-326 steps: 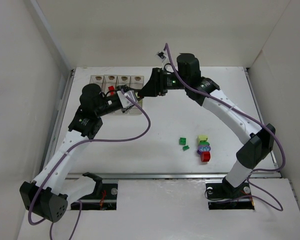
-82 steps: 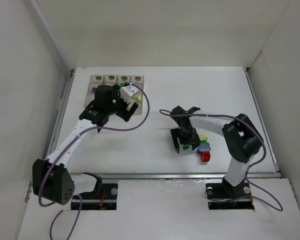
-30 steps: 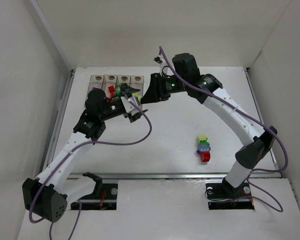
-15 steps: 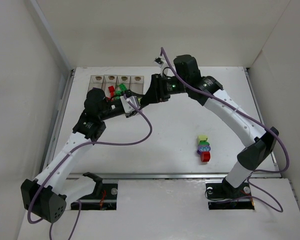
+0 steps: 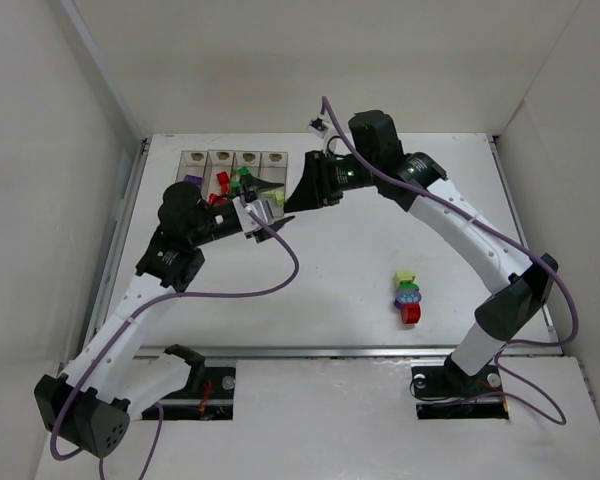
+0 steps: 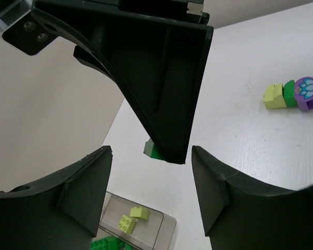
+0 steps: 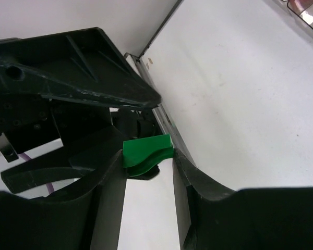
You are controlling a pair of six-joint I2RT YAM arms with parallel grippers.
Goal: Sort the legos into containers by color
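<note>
A green lego point(image 7: 146, 150) sits pinched in the right gripper point(image 7: 147, 159), just beside the containers point(image 5: 250, 156); the left gripper point(image 5: 268, 208) gapes empty facing it; a few more legos point(image 5: 407, 297) lie well apart on the white table point(image 5: 380, 220)

The left arm point(image 5: 130, 305) is extended forward from its base, with the wrist turned to the right. The left gripper point(image 5: 267, 211) is held with its fingers point(image 6: 83, 187) spread apart, and nothing is gripped between them. The right arm point(image 5: 460, 230) is arched high and folded back leftward, so that the right gripper point(image 5: 292, 203) is pointed at the left one, tip close before the gap. A green lego point(image 7: 146, 151) is pinched between its fingers.
</note>
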